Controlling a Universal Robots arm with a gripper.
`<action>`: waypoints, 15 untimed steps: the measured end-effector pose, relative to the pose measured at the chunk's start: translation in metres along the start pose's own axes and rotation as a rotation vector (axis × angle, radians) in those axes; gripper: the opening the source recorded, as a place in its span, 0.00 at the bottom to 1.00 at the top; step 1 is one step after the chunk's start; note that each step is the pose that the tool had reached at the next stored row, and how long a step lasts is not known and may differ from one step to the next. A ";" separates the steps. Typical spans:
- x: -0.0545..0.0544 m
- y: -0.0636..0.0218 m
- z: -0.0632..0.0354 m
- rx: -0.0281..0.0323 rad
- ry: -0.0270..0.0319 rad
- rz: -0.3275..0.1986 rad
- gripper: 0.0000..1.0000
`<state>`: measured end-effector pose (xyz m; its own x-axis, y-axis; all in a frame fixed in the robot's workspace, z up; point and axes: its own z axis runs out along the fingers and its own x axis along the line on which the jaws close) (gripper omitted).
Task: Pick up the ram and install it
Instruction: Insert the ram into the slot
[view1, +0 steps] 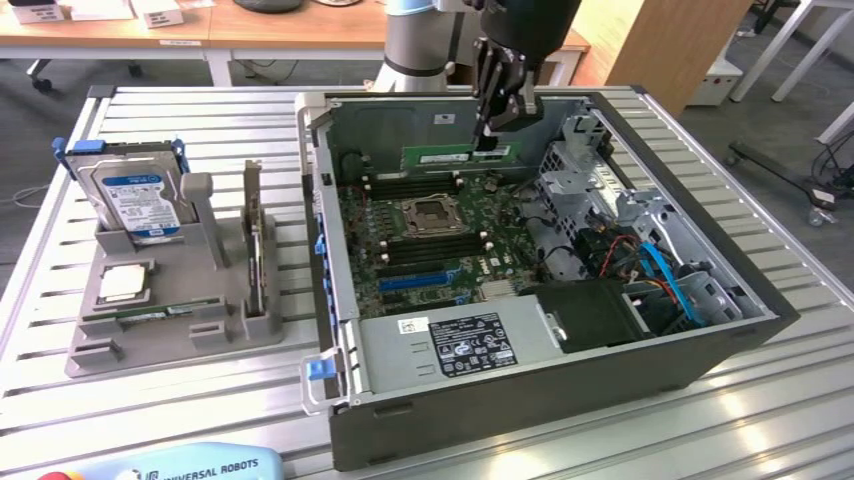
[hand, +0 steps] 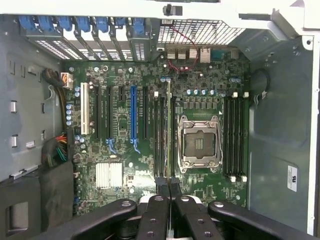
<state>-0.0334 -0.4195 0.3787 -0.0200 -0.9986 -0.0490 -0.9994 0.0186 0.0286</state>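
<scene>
**A:** Two fingers of the gripper (view1: 495, 125) are clenched on the ram (view1: 447, 156). They pinch its upper edge toward the exterior view's right end.

**B:** And where does the stick sit?

**A:** It hangs level above the motherboard (view1: 427, 250), inside the open case (view1: 534, 400). In the wrist view it shows edge-on, running along the memory slots (hand: 161, 135) beside the processor socket (hand: 199, 145). I judge it isn't seated, and I can't tell which slot it lines up with.

**B:** What makes this step go well?

**A:** Alignment, I'd say. Its length should be parallel to one slot, upright rather than leaning, with the notch matched. With the grip off-centre, the free end could tip, so any pressing should be straight down and slow.

**B:** Anything nearby?

**A:** The grey holder (view1: 174, 330) with the hard drive (view1: 140, 200) stands well apart, on the exterior view's left.
</scene>
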 end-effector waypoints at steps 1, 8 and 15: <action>0.000 0.0000 0.0014 0.0000 0.0000 0.000 0.12; 0.000 -0.0002 0.0066 -0.0001 0.0004 0.001 0.12; -0.004 -0.0001 0.0079 0.0000 0.0002 0.001 0.12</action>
<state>-0.0334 -0.4152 0.3710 -0.0206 -0.9986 -0.0488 -0.9994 0.0192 0.0286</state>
